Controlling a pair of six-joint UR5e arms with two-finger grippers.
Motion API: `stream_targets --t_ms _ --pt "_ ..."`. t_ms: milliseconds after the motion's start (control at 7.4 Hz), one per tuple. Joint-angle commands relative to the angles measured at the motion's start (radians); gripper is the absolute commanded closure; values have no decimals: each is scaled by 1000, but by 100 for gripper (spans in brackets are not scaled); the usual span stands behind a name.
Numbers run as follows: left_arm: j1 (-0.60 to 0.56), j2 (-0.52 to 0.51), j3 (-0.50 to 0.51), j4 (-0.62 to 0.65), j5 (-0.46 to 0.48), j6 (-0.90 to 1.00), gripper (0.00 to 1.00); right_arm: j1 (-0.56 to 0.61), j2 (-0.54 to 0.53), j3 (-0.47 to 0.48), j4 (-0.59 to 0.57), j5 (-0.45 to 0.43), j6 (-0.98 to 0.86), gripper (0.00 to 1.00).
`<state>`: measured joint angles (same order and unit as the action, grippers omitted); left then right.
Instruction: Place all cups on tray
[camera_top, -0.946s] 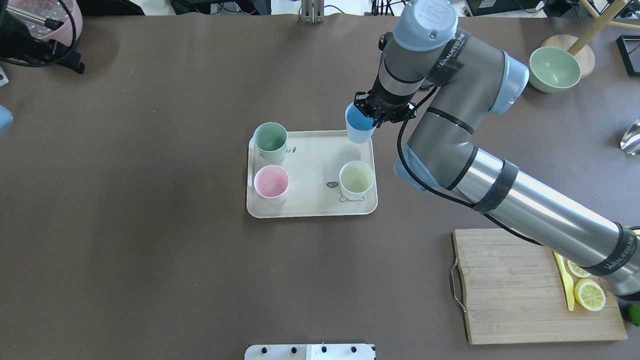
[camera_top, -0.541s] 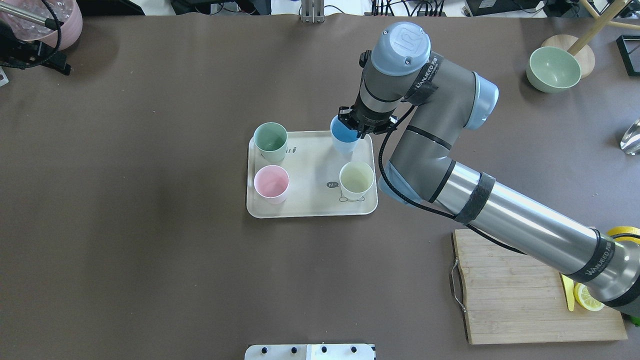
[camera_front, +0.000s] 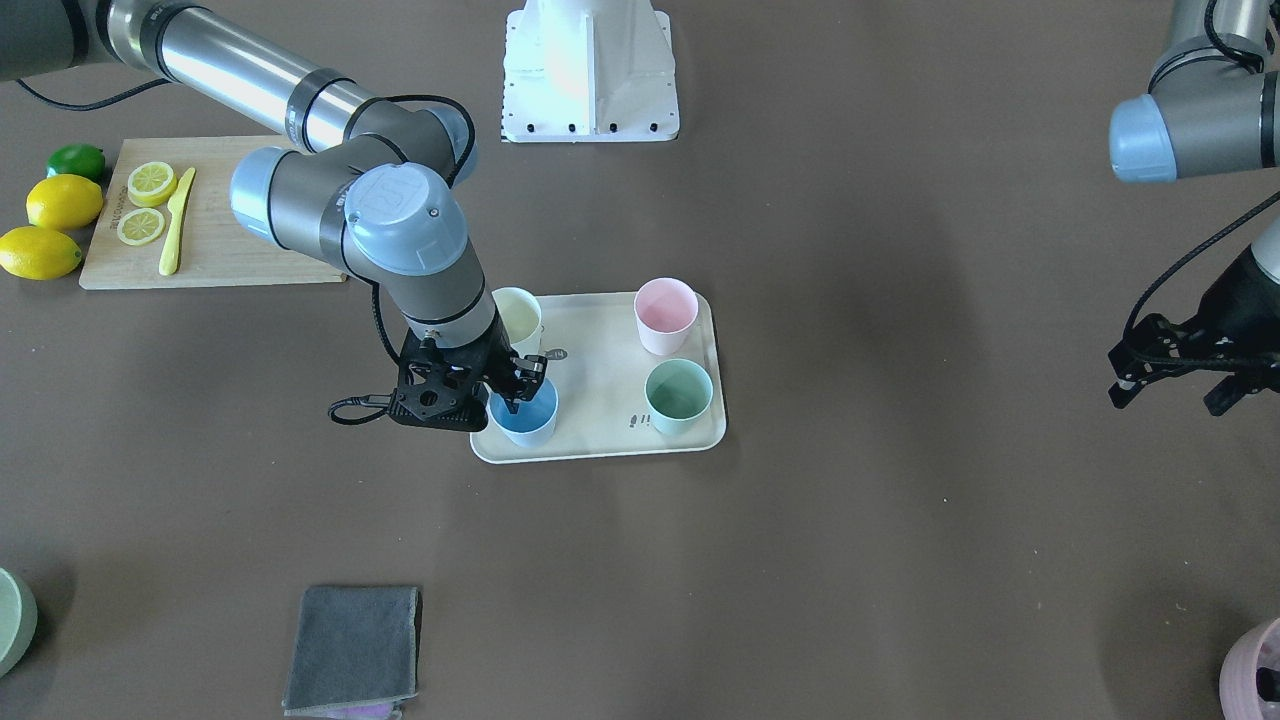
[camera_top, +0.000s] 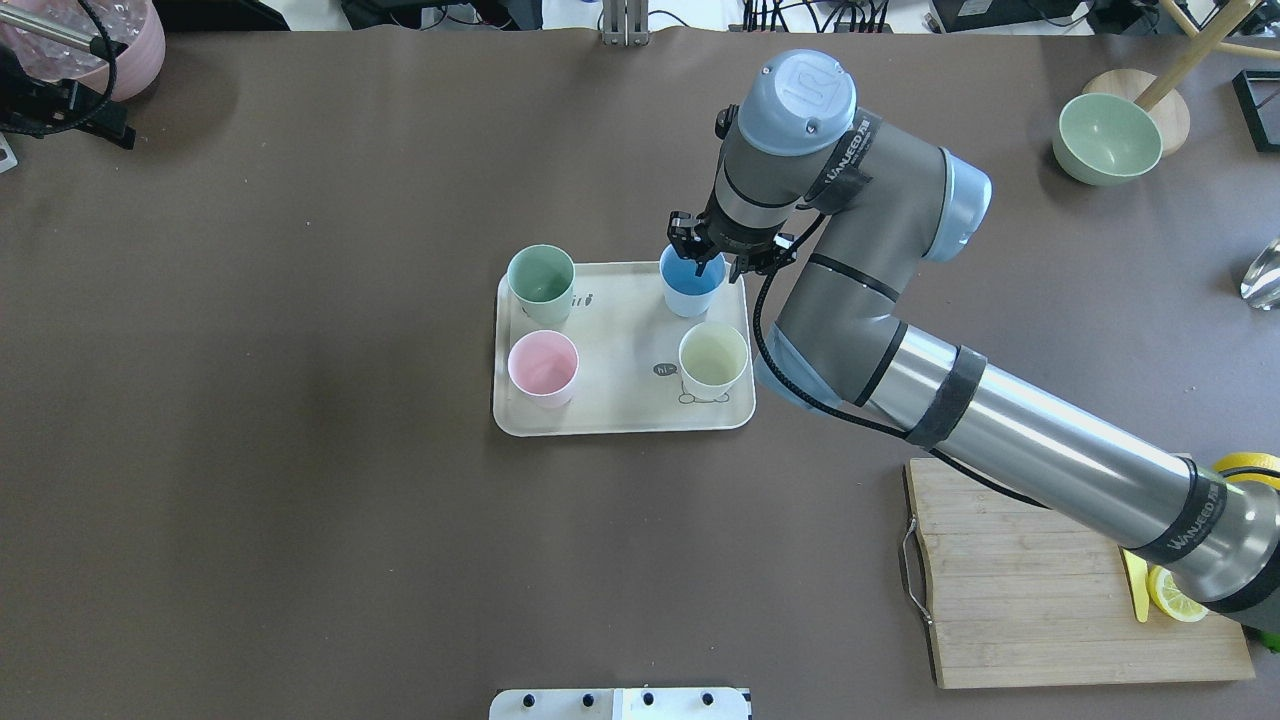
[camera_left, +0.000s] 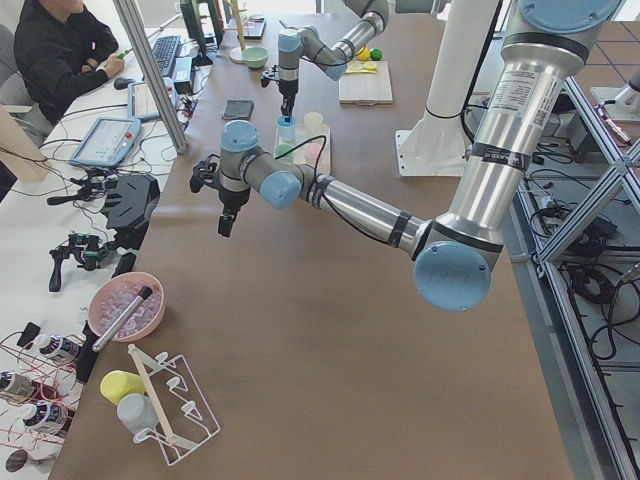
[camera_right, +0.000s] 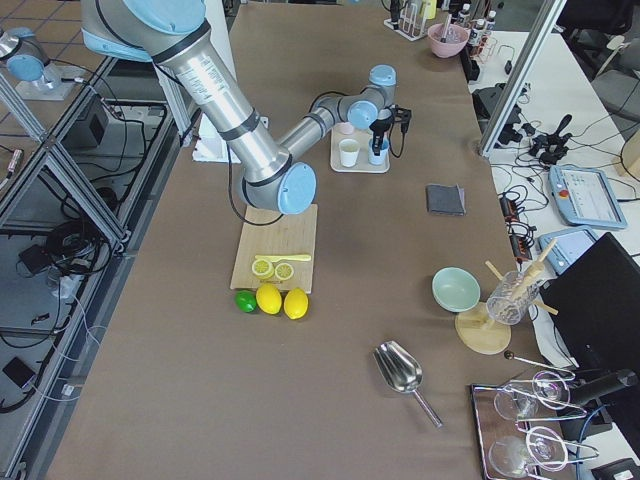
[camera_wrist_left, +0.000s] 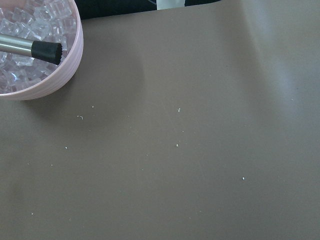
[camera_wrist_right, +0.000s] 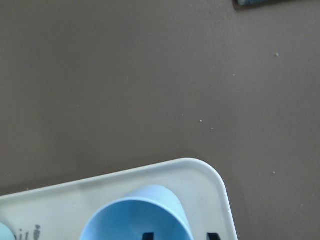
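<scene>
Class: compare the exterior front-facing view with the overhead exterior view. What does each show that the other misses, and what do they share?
Only the front-facing view shows the grey cloth and the left pincer in full, open and empty. Only the overhead view shows the cutting board's metal handle and the wooden stand. Both show the tray holding the green cup, pink cup, yellow cup and blue cup, with the right pincer at the blue cup's rim.
</scene>
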<state>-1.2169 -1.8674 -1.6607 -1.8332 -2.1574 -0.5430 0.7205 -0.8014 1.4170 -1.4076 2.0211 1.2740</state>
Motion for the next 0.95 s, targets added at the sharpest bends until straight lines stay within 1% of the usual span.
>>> stream_targets --t_ms 0,135,270,405,541,811 --pt "-7 2 -7 0 -2 9 2 135 -4 96 -68 194 1 0" --pt "-24 32 -20 17 -7 65 2 173 -43 194 -164 212 -21 0" --pt "-51 56 -28 37 -7 148 2 225 -120 270 -212 218 -97 0" --pt "-85 83 -25 41 -40 203 2 288 -218 327 -249 220 -258 0" --pt "-130 94 -18 49 -100 207 2 363 -307 351 -290 226 -442 0" --pt "-200 169 -28 46 -182 210 2 530 -486 346 -297 298 -783 0"
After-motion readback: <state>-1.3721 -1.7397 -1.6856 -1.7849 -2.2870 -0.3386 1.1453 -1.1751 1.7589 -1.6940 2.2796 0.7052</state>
